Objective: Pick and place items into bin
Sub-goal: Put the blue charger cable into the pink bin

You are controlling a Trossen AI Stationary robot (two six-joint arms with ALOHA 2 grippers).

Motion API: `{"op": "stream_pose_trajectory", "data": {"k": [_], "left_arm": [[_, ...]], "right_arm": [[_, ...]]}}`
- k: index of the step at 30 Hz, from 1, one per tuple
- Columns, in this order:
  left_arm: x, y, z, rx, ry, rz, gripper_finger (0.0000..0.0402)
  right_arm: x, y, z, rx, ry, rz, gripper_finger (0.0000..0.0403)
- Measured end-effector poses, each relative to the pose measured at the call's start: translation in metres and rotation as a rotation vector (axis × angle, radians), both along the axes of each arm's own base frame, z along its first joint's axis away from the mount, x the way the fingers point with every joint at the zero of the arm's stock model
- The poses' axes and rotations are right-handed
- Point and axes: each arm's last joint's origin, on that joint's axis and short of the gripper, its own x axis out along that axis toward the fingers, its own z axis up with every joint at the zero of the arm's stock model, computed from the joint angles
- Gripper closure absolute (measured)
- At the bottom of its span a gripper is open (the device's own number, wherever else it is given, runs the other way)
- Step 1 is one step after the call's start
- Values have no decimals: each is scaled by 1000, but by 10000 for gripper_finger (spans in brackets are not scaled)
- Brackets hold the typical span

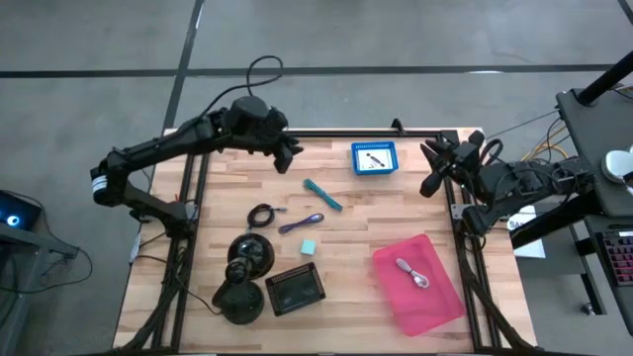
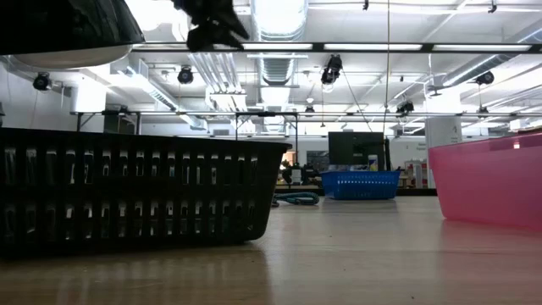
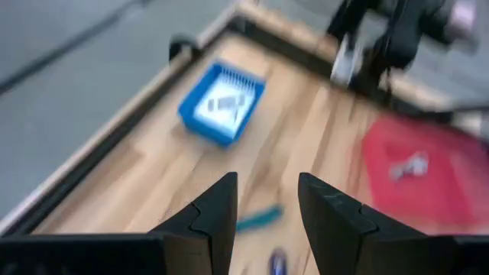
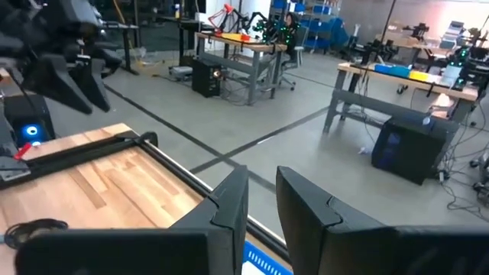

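Observation:
On the table lie a bundled teal cable [image 1: 322, 194], a coiled black cable [image 1: 261, 215], a purple pen [image 1: 302, 223] and a pale teal cube [image 1: 309, 246]. The pink bin [image 1: 417, 282] near the right edge holds a whitish item [image 1: 412, 273]. I see no green stick. My left gripper [image 1: 287, 153] hangs open above the table's far side, empty; its wrist view looks past the open fingers [image 3: 267, 206] at the teal cable [image 3: 256, 219]. My right gripper [image 1: 433, 176] waits nearly closed over the table's right edge, also empty [image 4: 260, 202].
A blue basket [image 1: 375, 158] with a white card in it sits at the far edge. A black basket [image 1: 296, 288] and two black domed objects [image 1: 251, 252] [image 1: 239, 297] stand near the near-left corner. Bare wood lies between the loose items and the pink bin.

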Motion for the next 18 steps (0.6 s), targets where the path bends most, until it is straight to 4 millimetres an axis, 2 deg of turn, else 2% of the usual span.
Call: {"op": "stream_pose_trajectory", "data": {"k": [5,8,14,18], "left_arm": [[-12,4,-14,-76,128,-152,278],[-12,4,-18,-29,150,-227,278],[6,11,-39,-38,200,-360,278],[15,16,-51,-63,249,-374,278]], "right_arm": [[11,3,0,9,-19,-1,344],[20,5,0,35,-63,-9,344],[39,8,-9,132,-131,-41,344],[56,12,-19,246,-85,140,344]]}}
